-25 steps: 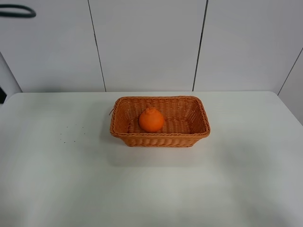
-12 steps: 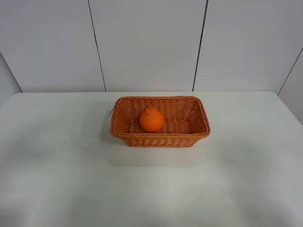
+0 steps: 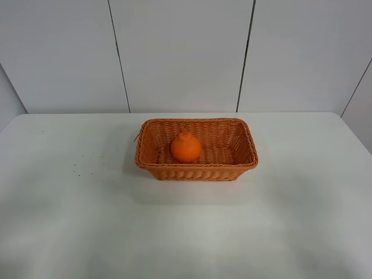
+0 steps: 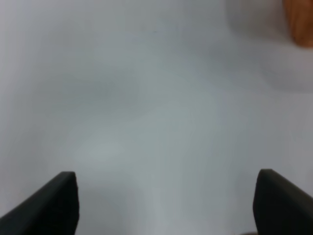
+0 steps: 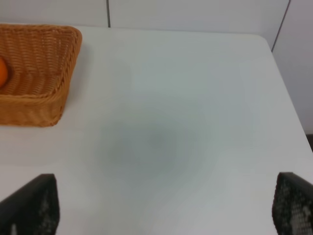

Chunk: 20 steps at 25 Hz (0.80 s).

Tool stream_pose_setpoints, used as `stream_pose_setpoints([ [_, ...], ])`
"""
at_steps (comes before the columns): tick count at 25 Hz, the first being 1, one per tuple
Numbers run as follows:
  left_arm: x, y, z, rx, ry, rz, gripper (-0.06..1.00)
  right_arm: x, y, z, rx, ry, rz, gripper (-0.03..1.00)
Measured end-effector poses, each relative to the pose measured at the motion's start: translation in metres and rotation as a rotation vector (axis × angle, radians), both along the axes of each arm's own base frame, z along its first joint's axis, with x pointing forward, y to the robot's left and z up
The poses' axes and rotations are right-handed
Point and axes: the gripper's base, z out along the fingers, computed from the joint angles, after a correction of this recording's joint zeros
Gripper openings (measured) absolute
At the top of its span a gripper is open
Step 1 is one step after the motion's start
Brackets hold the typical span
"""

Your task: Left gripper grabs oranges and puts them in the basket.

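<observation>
The orange sits inside the wicker basket at the back middle of the white table, left of the basket's centre. Neither arm shows in the exterior high view. In the left wrist view my left gripper is open and empty over bare table, its two black fingertips wide apart; a blurred orange-brown corner of the basket shows at the frame edge. In the right wrist view my right gripper is open and empty; the basket and a sliver of the orange lie apart from it.
The white table ends at a grey panelled wall behind the basket. A few tiny dark specks lie on the table left of the basket. The table's right edge shows in the right wrist view.
A black cable loop at the top left of the exterior high view one second ago has left the frame. The orange and basket have not moved.
</observation>
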Motion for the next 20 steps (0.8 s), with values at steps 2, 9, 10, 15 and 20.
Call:
stream_pose_setpoints([
  [2,-0.007,-0.0002,-0.0002,0.001,-0.048,0.0,0.84,0.0,0.0,0.0,0.0,0.0,0.0,0.69],
  [9,-0.0102,-0.0002,-0.0004,-0.004,-0.071,0.004,0.84,0.0,0.0,0.0,0.0,0.0,0.0,0.69],
  [10,-0.0102,-0.0002,-0.0004,-0.004,-0.071,0.004,0.84,0.0,0.0,0.0,0.0,0.0,0.0,0.69],
  [15,-0.0102,-0.0002,-0.0004,-0.004,-0.071,0.004,0.84,0.0,0.0,0.0,0.0,0.0,0.0,0.69],
  [20,-0.0102,-0.0002,-0.0004,-0.004,-0.071,0.004,0.84,0.0,0.0,0.0,0.0,0.0,0.0,0.69],
])
